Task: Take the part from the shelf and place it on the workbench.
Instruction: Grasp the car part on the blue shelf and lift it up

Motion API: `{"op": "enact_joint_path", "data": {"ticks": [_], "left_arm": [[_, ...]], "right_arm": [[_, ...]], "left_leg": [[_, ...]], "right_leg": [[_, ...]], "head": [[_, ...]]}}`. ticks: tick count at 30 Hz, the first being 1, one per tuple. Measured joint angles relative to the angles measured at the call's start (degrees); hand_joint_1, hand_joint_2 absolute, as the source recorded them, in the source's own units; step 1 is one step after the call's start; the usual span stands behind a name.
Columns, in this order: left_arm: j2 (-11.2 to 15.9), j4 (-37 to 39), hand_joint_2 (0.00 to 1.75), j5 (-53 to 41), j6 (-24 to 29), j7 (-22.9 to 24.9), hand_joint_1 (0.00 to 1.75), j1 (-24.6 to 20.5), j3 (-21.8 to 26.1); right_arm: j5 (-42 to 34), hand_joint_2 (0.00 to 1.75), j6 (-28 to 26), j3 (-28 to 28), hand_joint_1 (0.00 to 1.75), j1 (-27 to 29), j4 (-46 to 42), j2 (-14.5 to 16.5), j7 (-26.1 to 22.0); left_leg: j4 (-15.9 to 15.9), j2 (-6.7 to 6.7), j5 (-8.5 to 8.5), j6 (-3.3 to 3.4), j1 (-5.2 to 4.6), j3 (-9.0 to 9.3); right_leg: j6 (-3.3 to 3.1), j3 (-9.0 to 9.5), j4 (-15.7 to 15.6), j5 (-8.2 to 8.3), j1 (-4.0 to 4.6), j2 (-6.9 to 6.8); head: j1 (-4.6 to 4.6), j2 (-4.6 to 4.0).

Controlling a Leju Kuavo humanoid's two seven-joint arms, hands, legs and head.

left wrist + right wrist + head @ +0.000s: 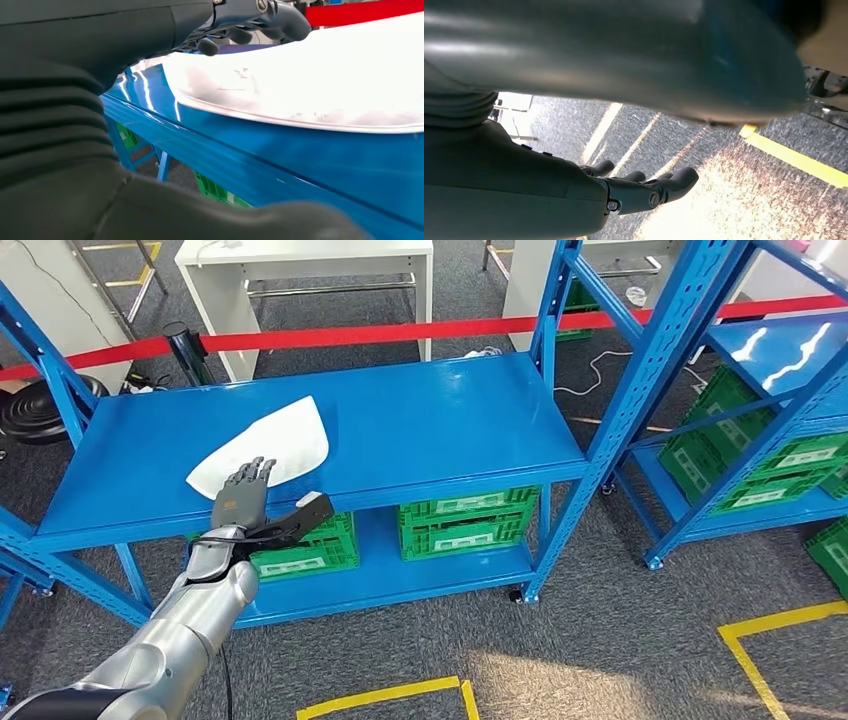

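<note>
A blue metal shelf [420, 430] ran across the middle of the head view, its broad upper deck glossy and catching pale reflections. On that deck, left of centre in the frame, lay the part [268, 445], a flat white piece with one rounded end, resting flat on the blue. The left hand [243, 502] reached in from the lower left on its silver arm, fingers spread apart and stretched forward over the near edge of the part, thumb out to the right; whether the fingertips touched it could not be told, and nothing was gripped. In the left wrist view the part [320, 80] showed as a bright white sheet on the blue deck with the dark fingers [280, 20] above it. Green crates [468, 523] sat on the lower deck of the shelf, and more filled a second blue rack [780, 370] at the right edge. A red barrier tape [400, 333] crossed the upper frame before a white table [300, 265]. The floor was grey carpet [600, 640] marked with yellow tape [770, 625]. The right hand [639, 187] hung over that carpet, fingers loosely curled, holding nothing.
</note>
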Motion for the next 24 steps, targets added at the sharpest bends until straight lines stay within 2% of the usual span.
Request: {"op": "enact_joint_path", "data": {"ticks": [1, 2, 3, 4, 6, 7, 8, 10, 12, 14, 18, 22, 24], "left_arm": [[-0.03, 0.02, 0.0, -0.12, 0.0, 0.07, 0.0, 0.1, 0.03], [-0.04, 0.04, 0.0, -0.32, 0.0, 0.13, 0.0, 0.2, 0.03], [-0.05, 0.05, 0.0, -0.62, 0.02, 0.13, 0.0, 0.26, 0.03], [-0.07, 0.04, 0.0, -1.03, 0.07, 0.09, 0.0, 0.28, 0.03], [-0.09, 0.01, 0.0, -1.91, 0.2, -0.04, 0.0, 0.24, 0.03], [-0.1, -0.01, 0.0, -2.25, 0.25, -0.05, 0.0, 0.23, 0.03], [-0.1, 0.0, 0.0, -2.51, 0.29, -0.05, 0.0, 0.23, 0.03], [-0.1, 0.01, 0.0, -2.81, 0.39, -0.11, 0.0, 0.24, 0.03], [-0.11, 0.01, 0.0, -2.92, 0.52, -0.3, 0.0, 0.2, 0.03], [-0.12, 0.01, 0.0, -2.92, 0.63, -0.44, 0.0, 0.17, 0.03], [-0.16, -0.01, 1.75, -2.95, 0.95, 0.35, 0.0, 0.13, 0.03], [-0.2, -0.01, 1.75, -3.7, 2.03, 1.46, 0.0, 0.13, 0.03], [-0.21, -0.01, 1.75, -3.96, 2.37, 1.91, 0.0, 0.13, 0.03]], "right_arm": [[0.01, 0.0, 0.0, 0.0, 0.0, 0.03, 0.0, 0.0, -0.83], [0.02, 0.0, 0.0, 0.0, 0.0, 0.03, 0.0, -0.01, -2.0], [0.06, 0.0, 0.0, 0.0, 0.0, 0.02, 0.0, -0.02, -3.32], [0.1, 0.0, 0.0, 0.0, 0.0, 0.01, 0.0, -0.04, -4.35], [0.16, 0.0, 0.05, 0.01, 0.0, 0.04, 0.05, 0.01, -4.84], [0.18, 0.0, 0.09, 0.01, 0.0, 0.07, 0.09, 0.06, -4.7], [0.2, 0.0, 0.13, 0.0, 0.0, 0.11, 0.13, 0.12, -4.52], [0.23, 0.0, 0.15, 0.0, 0.0, 0.18, 0.17, 0.16, -3.86], [0.25, 0.0, 0.15, 0.02, 0.0, 0.19, 0.17, 0.16, -2.67], [0.29, 0.0, 0.15, 0.03, 0.0, 0.17, 0.17, 0.15, -1.36], [0.33, 0.0, 0.15, 0.04, 0.0, 0.1, 0.17, 0.15, 0.4], [0.41, 0.0, 0.13, 0.09, 0.0, 0.06, 0.17, 0.15, 0.68], [0.48, 0.0, 0.13, 0.11, 0.0, 0.06, 0.17, 0.15, 0.68]], "left_leg": [[0.3, 0.1, -0.06, -0.2, 0.03, -0.01], [0.68, 0.18, -0.17, -0.46, 0.1, 0.0], [1.14, 0.23, -0.36, -0.8, 0.24, 0.01], [1.65, 0.2, -0.72, -1.18, 0.44, 0.03], [2.73, 0.05, -1.69, -2.04, 0.61, -0.19], [3.1, -0.03, -2.06, -2.46, 0.55, -0.37], [3.3, -0.08, -2.33, -2.68, 0.4, -0.53], [3.14, -0.15, -2.39, -2.45, 0.21, -0.5], [2.69, -0.14, -2.31, -2.09, 0.17, -0.18], [2.26, -0.11, -2.29, -2.09, 0.15, 0.11], [1.83, -0.06, -2.17, -2.38, 0.18, 0.31], [1.64, -0.06, -2.04, -3.83, 0.26, 0.3], [1.67, -0.06, -2.01, -4.05, 0.27, 0.28]], "right_leg": [[0.07, -1.59, 3.3, -1.13, -0.06, -0.01], [0.15, -2.27, 4.7, -1.3, -0.14, -0.01], [0.24, -1.76, 3.77, -0.4, -0.25, -0.02], [0.37, -0.21, 0.79, 1.3, -0.42, -0.06], [0.46, 3.0, -5.64, 3.33, -0.61, -0.07], [0.18, 3.8, -7.38, 3.5, -0.62, 0.01], [-0.17, 3.93, -7.84, 3.1, -0.59, 0.11], [-0.82, 3.85, -7.92, 3.08, -0.6, 0.29], [-1.03, 3.88, -7.98, 2.99, -0.6, 0.39], [-1.37, 3.92, -7.98, 2.83, -0.55, 0.45], [-1.83, 4.02, -7.98, 2.71, -0.39, 0.45], [-1.98, 4.05, -7.97, 2.75, -0.35, 0.36], [-2.02, 4.12, -7.99, 2.81, -0.36, 0.34]], "head": [[0.01, 0.0], [0.01, 0.0], [0.01, 0.0], [0.02, 0.0], [0.12, 0.0], [0.17, 0.0], [0.19, 0.0], [0.11, 0.0], [0.08, 0.0], [0.08, 0.0], [0.09, 0.0], [0.1, 0.0], [0.11, 0.0]]}}
